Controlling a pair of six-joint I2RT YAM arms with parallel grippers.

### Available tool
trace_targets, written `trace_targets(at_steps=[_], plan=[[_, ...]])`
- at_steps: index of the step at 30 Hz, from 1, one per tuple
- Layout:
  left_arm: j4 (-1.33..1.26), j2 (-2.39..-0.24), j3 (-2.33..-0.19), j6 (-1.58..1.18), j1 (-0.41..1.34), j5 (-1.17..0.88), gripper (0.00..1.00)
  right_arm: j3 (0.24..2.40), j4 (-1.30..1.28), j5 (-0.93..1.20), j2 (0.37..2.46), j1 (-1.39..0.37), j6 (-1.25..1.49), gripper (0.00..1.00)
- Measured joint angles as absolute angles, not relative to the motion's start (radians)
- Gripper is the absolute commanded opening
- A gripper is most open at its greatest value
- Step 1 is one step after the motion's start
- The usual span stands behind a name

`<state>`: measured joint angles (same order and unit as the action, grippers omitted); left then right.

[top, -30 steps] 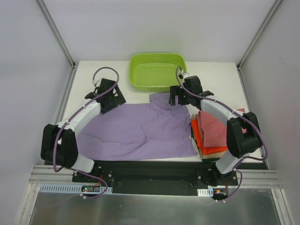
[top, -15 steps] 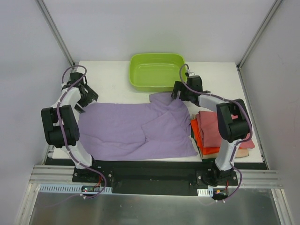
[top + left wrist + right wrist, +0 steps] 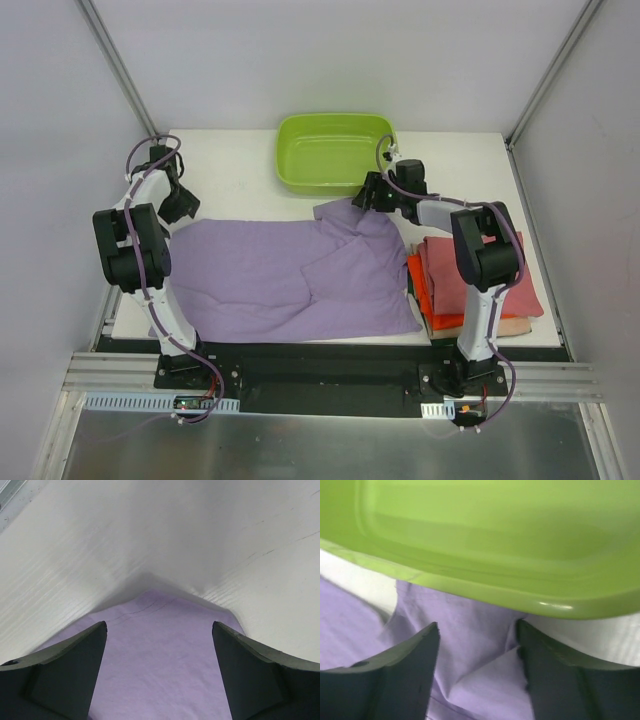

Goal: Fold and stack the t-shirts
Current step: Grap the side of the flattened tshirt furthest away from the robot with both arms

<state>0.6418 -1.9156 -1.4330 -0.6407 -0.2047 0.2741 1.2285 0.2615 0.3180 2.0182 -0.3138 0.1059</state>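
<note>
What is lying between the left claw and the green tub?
Nothing: the top view shows bare white table from left claw to green tub. The lilac t-shirt lies lower in that view.

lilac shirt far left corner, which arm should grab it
Left. The left hand straddles that corner of the lilac shirt, jaws open; the right hand is across by the green tub.

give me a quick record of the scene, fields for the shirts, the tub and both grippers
lilac t-shirt: spread on the table, creased toward its right side
folded stack: rose-red shirt on top of an orange shirt, right of the lilac one
green tub: far centre, empty
left gripper: open, over the lilac shirt's far left corner
right gripper: open, over the shirt's far right edge, beside the tub
</note>
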Motion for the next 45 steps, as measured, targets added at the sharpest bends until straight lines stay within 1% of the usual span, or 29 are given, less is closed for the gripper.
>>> trace_targets(at_steps=[1,2,4,7,8,14,18,20,24,29,30,31,32,33,34,38,40,42,45], plan=[[0.646,-1.916,-1.434,-0.642,-0.205,0.274,0.85,1.229,0.278,0.346,2.02,-0.314,0.105,0.45],[0.65,-1.916,-1.434,-0.644,-0.205,0.274,0.85,1.229,0.293,0.374,2.021,-0.315,0.104,0.33],[0.662,-1.916,-1.434,-0.646,-0.205,0.272,0.84,1.229,0.318,0.423,2.021,-0.317,0.098,0.16],[0.673,-1.916,-1.433,-0.652,-0.205,0.268,0.84,1.224,0.344,0.487,2.02,-0.321,0.087,0.03],[0.675,-1.916,-1.433,-0.656,-0.205,0.266,0.84,1.214,0.353,0.506,2.016,-0.322,0.083,0.01],[0.68,-1.915,-1.415,-0.67,-0.205,0.249,0.83,1.105,0.355,0.617,1.943,-0.325,0.017,0.01],[0.679,-1.909,-1.395,-0.672,-0.205,0.242,0.82,1.003,0.34,0.696,1.839,-0.332,-0.089,0.01],[0.68,-1.899,-1.379,-0.672,-0.205,0.241,0.82,0.955,0.32,0.725,1.779,-0.341,-0.149,0.01],[0.68,-1.867,-1.347,-0.672,-0.205,0.239,0.83,0.887,0.192,0.756,1.643,-0.385,-0.3,0.04],[0.674,-1.845,-1.336,-0.672,-0.205,0.225,0.84,0.81,0.08,0.728,1.546,-0.451,-0.382,0.21],[0.671,-1.845,-1.336,-0.672,-0.205,0.216,0.84,0.793,0.061,0.717,1.536,-0.457,-0.388,0.3],[0.667,-1.845,-1.336,-0.672,-0.205,0.209,0.84,0.782,0.042,0.704,1.53,-0.458,-0.39,0.47],[0.666,-1.845,-1.336,-0.672,-0.205,0.205,0.84,0.776,0.029,0.69,1.527,-0.458,-0.385,0.52],[0.665,-1.845,-1.336,-0.672,-0.205,0.199,0.84,0.775,0.009,0.663,1.523,-0.458,-0.373,0.53],[0.664,-1.845,-1.336,-0.672,-0.205,0.191,0.84,0.775,-0.01,0.626,1.516,-0.458,-0.363,0.57],[0.662,-1.843,-1.336,-0.674,-0.205,0.185,0.86,0.79,-0.054,0.487,1.445,-0.458,-0.329,0.57],[0.662,-1.838,-1.336,-0.688,-0.205,0.189,0.86,0.835,-0.08,0.404,1.423,-0.467,-0.323,0.57],[0.663,-1.834,-1.337,-0.7,-0.205,0.192,0.86,0.911,-0.101,0.333,1.433,-0.482,-0.321,0.57],[0.679,-1.839,-1.364,-0.728,-0.205,0.201,0.86,1.032,-0.108,0.26,1.508,-0.519,-0.319,0.58]])
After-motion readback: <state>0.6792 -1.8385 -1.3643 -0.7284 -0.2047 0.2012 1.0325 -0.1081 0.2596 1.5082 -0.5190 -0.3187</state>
